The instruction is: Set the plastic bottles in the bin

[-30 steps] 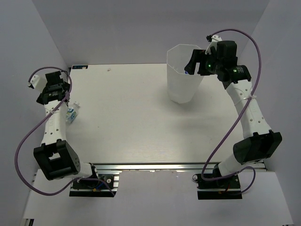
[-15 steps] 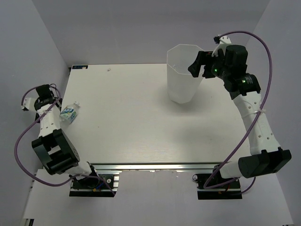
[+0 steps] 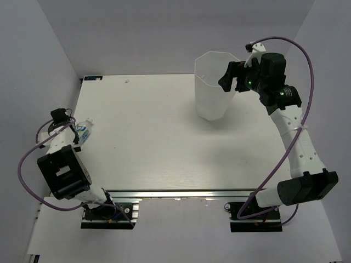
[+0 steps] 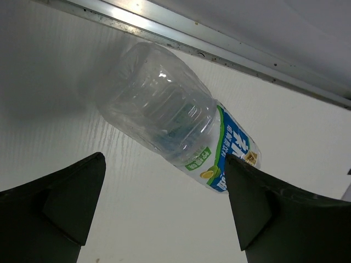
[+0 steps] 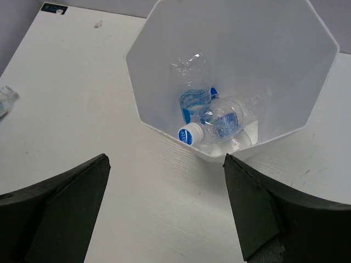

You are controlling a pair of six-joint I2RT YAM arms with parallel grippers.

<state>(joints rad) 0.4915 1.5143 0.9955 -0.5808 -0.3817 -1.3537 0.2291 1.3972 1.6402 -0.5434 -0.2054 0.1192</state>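
The left gripper [image 4: 163,164] stood open and empty. The labelled bottle [image 4: 175,118] lay on its side on the table [image 4: 137,230] just ahead of its spread fingers and beside the metal rail [image 4: 164,38]; whether they touched could not be told. The right gripper [image 5: 164,159] hung open and empty above the bin [image 5: 323,71]. Only the right wrist view showed the binned bottles [image 5: 219,120] lying at the bottom. The top view showed the bin's [image 3: 211,104] wall and the labelled bottle [image 3: 82,131] at the table's left edge.

Robot lab booth: white table [image 3: 153,148], grey walls [image 3: 164,33], alu. rail [image 3: 181,193].
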